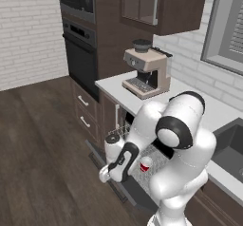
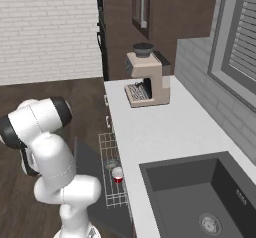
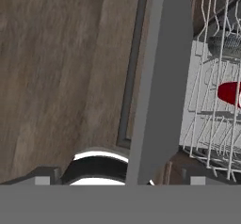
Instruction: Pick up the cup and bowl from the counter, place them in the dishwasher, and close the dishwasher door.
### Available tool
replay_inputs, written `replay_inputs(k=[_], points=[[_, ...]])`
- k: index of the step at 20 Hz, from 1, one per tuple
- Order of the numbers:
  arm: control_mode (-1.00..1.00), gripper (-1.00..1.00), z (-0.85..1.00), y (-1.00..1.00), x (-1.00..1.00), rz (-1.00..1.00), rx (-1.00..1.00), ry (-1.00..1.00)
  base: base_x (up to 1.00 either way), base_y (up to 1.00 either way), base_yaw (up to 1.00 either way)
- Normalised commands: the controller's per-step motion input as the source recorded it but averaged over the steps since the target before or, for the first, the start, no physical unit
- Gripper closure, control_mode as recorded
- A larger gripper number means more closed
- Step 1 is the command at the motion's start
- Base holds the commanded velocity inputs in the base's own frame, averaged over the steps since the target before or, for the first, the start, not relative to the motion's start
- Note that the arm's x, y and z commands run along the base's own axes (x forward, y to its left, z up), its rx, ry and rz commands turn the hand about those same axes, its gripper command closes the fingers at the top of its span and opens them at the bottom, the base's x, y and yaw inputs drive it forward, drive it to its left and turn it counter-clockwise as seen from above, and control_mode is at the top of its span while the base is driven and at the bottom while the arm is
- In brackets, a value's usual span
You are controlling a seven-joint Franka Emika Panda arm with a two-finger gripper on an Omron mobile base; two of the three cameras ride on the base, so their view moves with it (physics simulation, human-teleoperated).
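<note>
- The cup (image 2: 117, 174) sits in the pulled-out wire rack (image 2: 111, 182) of the dishwasher (image 1: 142, 173), near the rack's counter-side edge; in the left base view its red wall and white inside show just past the arm's elbow.
- The bowl (image 2: 110, 164) lies in the same rack just beside the cup, toward the rack's far end; whether the two touch I cannot tell.
- The counter (image 2: 150, 127) above carries a beige coffee machine (image 2: 145, 79) at its far end and a dark sink (image 2: 200, 192) at its near end.
- By my reading, both placing steps are done, and the step in hand is closing the dishwasher door (image 3: 160, 86).
- The door hangs dropped open, a flat dark panel under the rack, its outer edge out over the wood floor (image 1: 42, 139).
- The gripper (image 1: 105, 174) is low by the door's outer edge, jaws apart and holding nothing.
- The hand view looks along the door's edge, with floor on one side and the rack with the cup's red on the other.
- Next, I'd say, the hand must get beneath or against that outer edge and swing the panel up about its bottom hinge. The extended rack looks likely to block it unless it slides in first.
</note>
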Motion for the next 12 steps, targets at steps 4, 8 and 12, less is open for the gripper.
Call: replay_inputs(k=[4, 8, 12], points=[[-1.0, -1.0, -0.49, 0.49, 0.11, -0.05, -0.09, 0.0, 0.0, 0.0, 0.0], [-1.0, -1.0, -0.64, 0.46, 0.2, -0.06, -0.15, 0.0, 0.0, 0.0, 0.0], [-1.0, -1.0, -0.77, 0.27, 0.12, -0.05, -0.16, -0.01, 0.0, 0.0, 0.0]])
